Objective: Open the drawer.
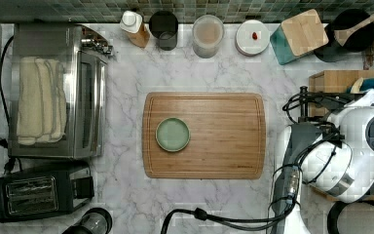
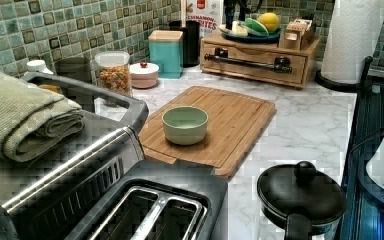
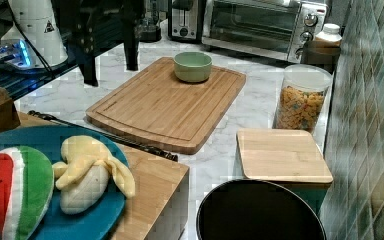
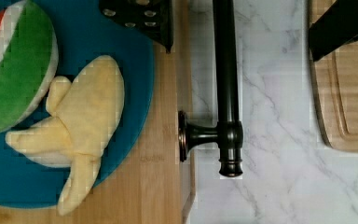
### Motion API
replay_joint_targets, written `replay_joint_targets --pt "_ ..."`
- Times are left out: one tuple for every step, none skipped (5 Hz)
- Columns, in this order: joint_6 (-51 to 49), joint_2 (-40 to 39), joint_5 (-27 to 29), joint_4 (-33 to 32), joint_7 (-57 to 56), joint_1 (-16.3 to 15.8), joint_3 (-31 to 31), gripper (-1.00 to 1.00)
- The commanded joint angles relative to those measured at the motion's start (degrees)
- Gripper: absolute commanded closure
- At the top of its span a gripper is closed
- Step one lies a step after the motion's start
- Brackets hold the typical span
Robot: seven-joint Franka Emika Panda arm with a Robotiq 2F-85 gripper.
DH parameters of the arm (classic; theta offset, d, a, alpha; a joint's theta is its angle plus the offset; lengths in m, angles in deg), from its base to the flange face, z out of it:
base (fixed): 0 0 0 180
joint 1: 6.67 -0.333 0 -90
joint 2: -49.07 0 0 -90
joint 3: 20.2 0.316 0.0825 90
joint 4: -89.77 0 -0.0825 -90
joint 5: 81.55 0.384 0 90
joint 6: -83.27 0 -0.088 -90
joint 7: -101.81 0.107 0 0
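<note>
The light-brown wooden drawer [image 2: 254,64] sits shut in a small wooden box at the back of the counter in the left view. Its front is flush with the box. Its long black bar handle [image 2: 245,62] runs across the front on two posts. From above, in the wrist view, the handle [image 4: 227,84] shows with one post, and the box top [image 4: 161,177] lies beside it. My gripper [image 4: 241,51] hangs open above the bar, one finger [image 4: 140,16] over the box top and the other over the marble, touching nothing. In the right view the gripper [image 3: 111,72] hovers above the handle [image 3: 107,136].
A blue plate [image 3: 40,215] with a plush watermelon and banana rests on the box. A bamboo cutting board [image 1: 224,136] with a green bowl [image 1: 173,134] lies mid-counter. Toaster oven [image 1: 53,92], toaster [image 1: 41,192], jars and a teal canister [image 1: 297,36] line the edges.
</note>
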State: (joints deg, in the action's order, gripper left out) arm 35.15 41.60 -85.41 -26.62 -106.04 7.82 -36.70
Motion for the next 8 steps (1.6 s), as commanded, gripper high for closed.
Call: replay_joint_targets --pt "6.24 0.37 2.9 -6.19 -6.15 1.41 -0.5 -1.0" --pt "4.79 2.18 2.71 -7.86 -2.21 0.05 -0.55 -1.0" --pt "5.18 2.82 -0.89 -8.9 1.6 -0.84 -0.89 -1.0" --pt "10.42 -0.46 1.64 -8.85 -4.38 0.98 -0.74 -1.0" --pt "16.33 -2.83 2.87 -10.27 -5.05 1.32 -0.72 -1.0" --pt "18.03 -2.56 4.97 -12.79 -1.25 0.52 -0.31 -1.0" --pt "19.02 -1.68 8.51 -15.36 -0.49 -0.08 0.64 -1.0" --pt "19.97 -2.28 6.28 -16.17 3.87 -1.56 -0.6 -1.0"
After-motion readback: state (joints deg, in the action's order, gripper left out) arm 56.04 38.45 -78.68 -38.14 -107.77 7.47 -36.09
